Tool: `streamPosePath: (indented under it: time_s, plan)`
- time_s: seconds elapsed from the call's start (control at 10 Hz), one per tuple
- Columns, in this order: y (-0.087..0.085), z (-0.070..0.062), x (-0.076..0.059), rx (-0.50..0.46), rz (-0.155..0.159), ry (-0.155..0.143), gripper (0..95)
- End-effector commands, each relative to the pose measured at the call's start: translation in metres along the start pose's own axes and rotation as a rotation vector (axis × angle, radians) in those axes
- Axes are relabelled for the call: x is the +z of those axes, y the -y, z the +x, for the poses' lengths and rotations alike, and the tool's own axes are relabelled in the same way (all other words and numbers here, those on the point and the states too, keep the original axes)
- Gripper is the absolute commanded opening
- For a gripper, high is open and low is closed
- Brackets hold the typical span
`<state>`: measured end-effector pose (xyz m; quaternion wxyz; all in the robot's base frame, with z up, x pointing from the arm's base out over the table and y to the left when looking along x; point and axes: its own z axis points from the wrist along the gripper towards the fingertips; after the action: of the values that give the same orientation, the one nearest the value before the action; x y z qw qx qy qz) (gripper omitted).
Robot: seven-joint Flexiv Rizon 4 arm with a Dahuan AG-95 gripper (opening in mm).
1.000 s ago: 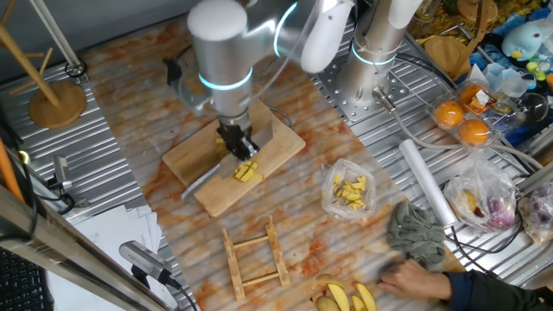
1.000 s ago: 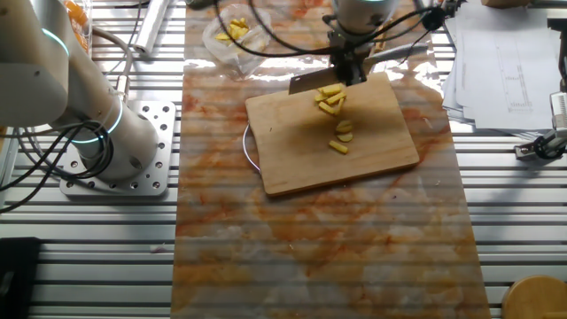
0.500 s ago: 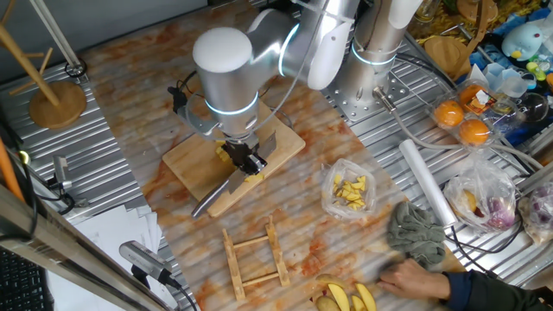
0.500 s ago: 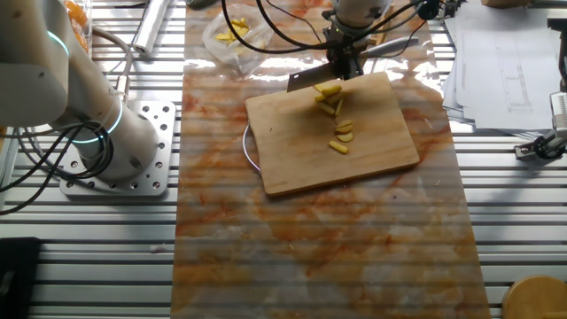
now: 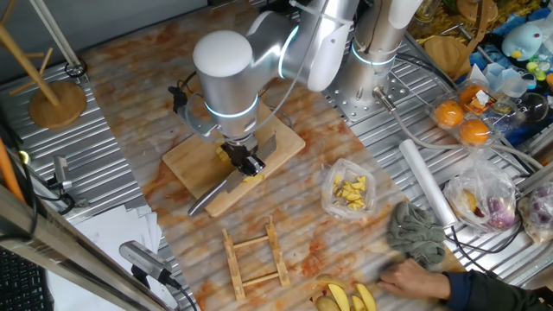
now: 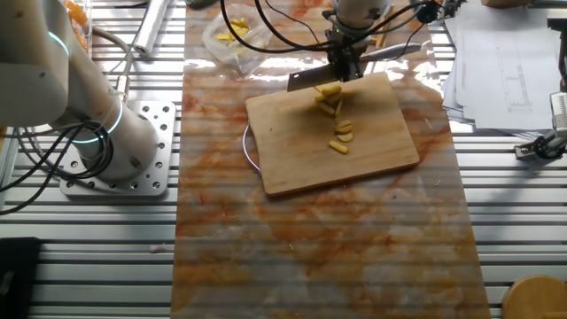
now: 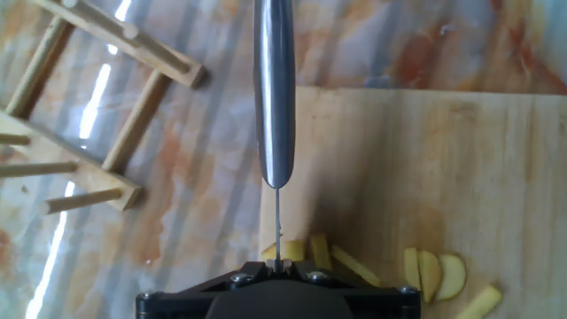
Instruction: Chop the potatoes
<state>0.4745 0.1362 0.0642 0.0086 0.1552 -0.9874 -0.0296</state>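
The potatoes are several short yellow sticks and chunks [image 6: 335, 105] on the wooden cutting board [image 6: 301, 155]. They also show in the hand view [image 7: 427, 271] and partly under the hand in one fixed view [image 5: 254, 178]. My gripper [image 5: 244, 160] is shut on a knife. Its steel handle [image 7: 273, 89] points off the board's edge [image 5: 210, 195], and its blade [image 6: 306, 81] stands edge-down by the end of the potato pile. In the hand view the fingers [image 7: 277, 263] pinch the thin blade spine. The gripper also shows in the other fixed view [image 6: 344, 64].
A wooden rack [image 5: 255, 255] lies just past the board's edge [image 7: 89, 133]. A clear bag of yellow chunks [image 5: 350, 190] sits to the right. A grey cloth [image 5: 419, 233], a person's hand [image 5: 415, 278] and yellow wedges [image 5: 350, 298] are at the front right. My robot base [image 6: 106, 133] stands beside the mat.
The gripper with the knife has shifted a little toward the board's edge near the rack, then held still over the last half second. The potato pieces lie as before.
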Motion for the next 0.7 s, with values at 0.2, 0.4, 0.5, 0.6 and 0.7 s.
streamPosePath:
  time_s: [0.2,0.4,0.5,0.6,0.7]
  plan:
    - [0.004,-0.001,0.002,-0.013,0.009,-0.004,0.0]
    - [0.004,-0.001,0.003,-0.013,0.011,-0.007,0.0]
    - [0.005,-0.001,0.004,-0.012,0.013,-0.007,0.0]
    - [0.007,-0.002,0.008,-0.014,0.014,-0.006,0.0]
    - [0.010,-0.004,0.015,-0.018,0.019,-0.006,0.0]
